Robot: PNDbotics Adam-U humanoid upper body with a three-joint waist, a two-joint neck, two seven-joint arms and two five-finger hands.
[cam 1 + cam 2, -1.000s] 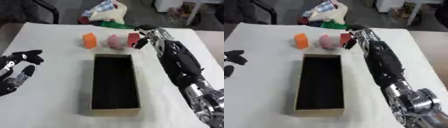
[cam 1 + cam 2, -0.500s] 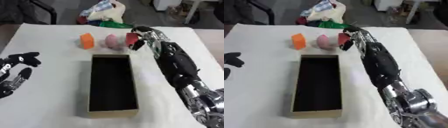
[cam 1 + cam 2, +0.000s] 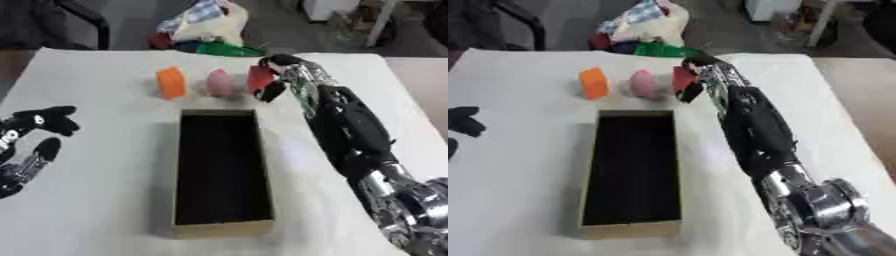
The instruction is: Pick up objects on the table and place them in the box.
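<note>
Pink object point(image 3: 220, 83) between orange block point(image 3: 171, 82), red object point(image 3: 258, 78)

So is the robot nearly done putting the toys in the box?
Not yet. The box looks empty, so nothing is done. The right hand is open round the red block, which sits by the pink one. The pink and orange blocks wait. The left hand rests open at the left.

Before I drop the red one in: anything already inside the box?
The box shows only a dark, bare floor; nothing visible inside. Its near wall hides the strip of floor behind it. The red object is between the open fingers of the right robot hand.
</note>
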